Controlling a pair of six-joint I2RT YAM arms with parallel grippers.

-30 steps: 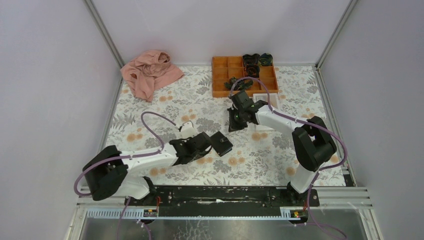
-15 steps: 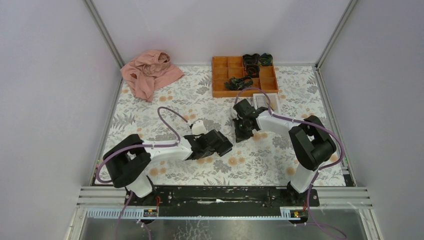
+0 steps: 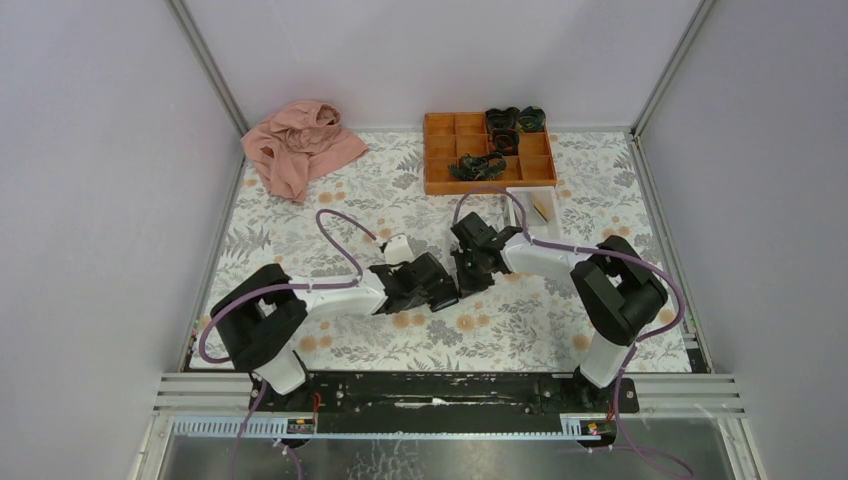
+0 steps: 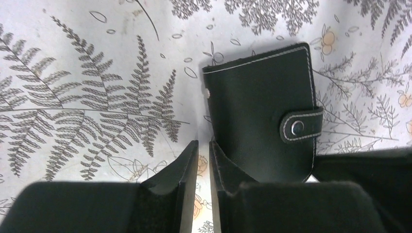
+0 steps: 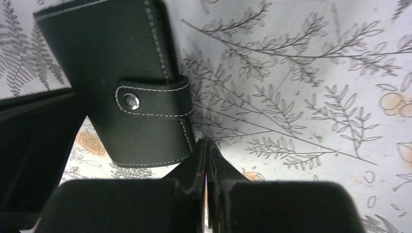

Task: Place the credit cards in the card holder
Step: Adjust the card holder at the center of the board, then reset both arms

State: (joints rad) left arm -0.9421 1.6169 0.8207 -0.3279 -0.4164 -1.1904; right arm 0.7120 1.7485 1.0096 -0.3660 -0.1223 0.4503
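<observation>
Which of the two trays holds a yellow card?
The small white tray, the nearer one: a yellow card lies in it. The orange tray holds dark objects.

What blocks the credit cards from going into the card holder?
The card holder is folded shut with its snap strap fastened, closing off its inside. Nothing visible separates the left hand or right hand from it.

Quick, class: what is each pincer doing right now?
Left pincer: slightly open, nothing between, beside the card holder.
Right pincer: shut, empty.
</observation>
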